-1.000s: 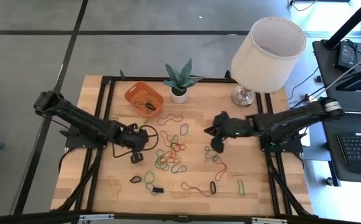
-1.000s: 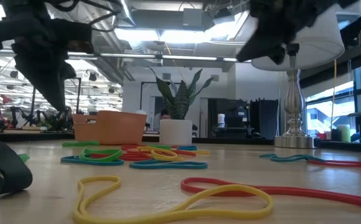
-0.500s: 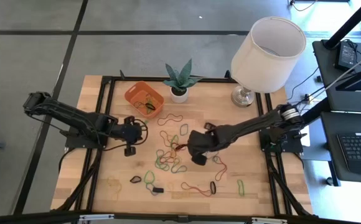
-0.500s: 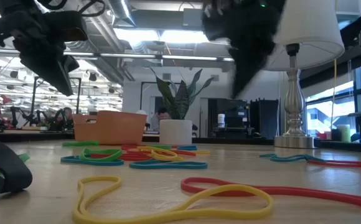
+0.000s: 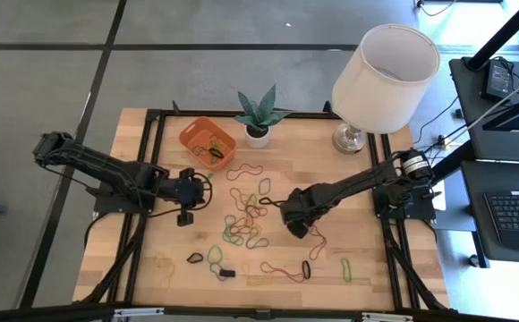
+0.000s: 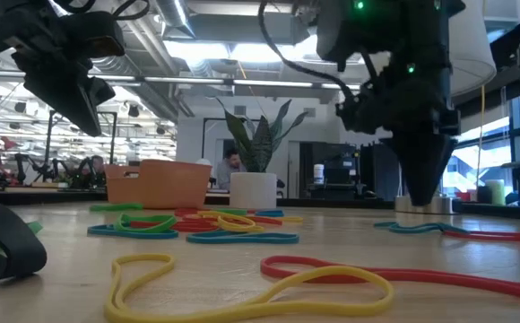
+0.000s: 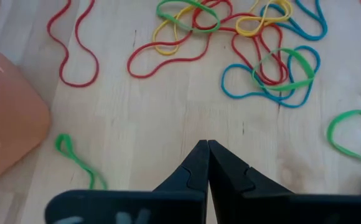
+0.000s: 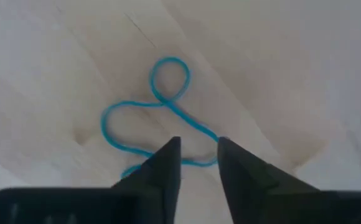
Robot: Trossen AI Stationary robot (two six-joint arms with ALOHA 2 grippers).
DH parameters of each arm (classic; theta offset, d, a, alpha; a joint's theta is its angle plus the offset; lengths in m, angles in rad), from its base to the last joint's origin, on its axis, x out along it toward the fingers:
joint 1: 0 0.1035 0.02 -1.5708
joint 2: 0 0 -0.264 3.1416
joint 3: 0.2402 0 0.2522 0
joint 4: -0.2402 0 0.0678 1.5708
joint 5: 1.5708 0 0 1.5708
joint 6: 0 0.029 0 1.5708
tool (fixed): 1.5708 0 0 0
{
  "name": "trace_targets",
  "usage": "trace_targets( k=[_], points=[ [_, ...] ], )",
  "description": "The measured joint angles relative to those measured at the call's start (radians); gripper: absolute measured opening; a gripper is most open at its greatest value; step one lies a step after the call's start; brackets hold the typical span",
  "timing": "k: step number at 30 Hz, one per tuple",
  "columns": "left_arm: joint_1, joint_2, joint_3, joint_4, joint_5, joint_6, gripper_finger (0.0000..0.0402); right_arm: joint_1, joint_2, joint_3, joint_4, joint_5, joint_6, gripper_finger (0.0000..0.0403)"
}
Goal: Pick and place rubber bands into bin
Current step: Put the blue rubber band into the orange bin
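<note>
Currently the right gripper [image 8: 199, 155] is poised low over a twisted blue rubber band [image 8: 159, 109] on the table [image 5: 376, 268], fingers parted with a strand running between the tips. Nothing is gripped yet.

Risks, as judged:
- The band lies flat and thin; the tips could close above it and come up empty, or scrape the wood.
- Only one strand sits between the tips, so a pinch could slip off when lifted.
- Other rubber bands [image 5: 246, 219] lie a short way off; a neighbour could be dragged along if the gripper strays.

The left gripper [image 7: 206, 155] is held with fingers pressed together and nothing between them, hanging above bare wood near the bin [image 5: 208, 141]. The bin sits at the table's far edge beside the potted plant [image 5: 259, 116], with a few bands already inside; most loops are still scattered mid-table.

Compared with a second ago: the right arm has been shifted slightly over mid-table and lowered, and its fingers have been opened. The left gripper has been shifted slightly toward the bin side.
</note>
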Motion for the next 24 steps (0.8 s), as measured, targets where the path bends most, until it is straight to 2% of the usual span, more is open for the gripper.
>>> trace_targets(
  k=[6,13,17,22,24],
  points=[
    [0.000,0.000,0.000,0.007,0.015,0.000,0.0003,-0.002,0.000,-0.050,0.041,-0.018,-0.009,0.0145],
    [0.000,0.000,0.000,0.011,0.017,-0.001,0.0002,-0.002,-0.006,-0.129,0.058,-0.017,-0.008,0.0135],
    [0.000,0.000,0.000,0.013,0.017,0.000,0.0002,-0.002,-0.008,-0.157,0.113,-0.032,-0.009,0.0102],
    [0.000,0.000,0.000,0.013,0.016,0.000,0.0003,-0.002,-0.004,-0.129,0.129,-0.046,-0.011,0.0014],
    [0.000,0.000,0.000,0.013,0.016,0.000,0.0002,-0.002,0.003,-0.093,0.095,-0.041,-0.011,0.0011]
  ],
)
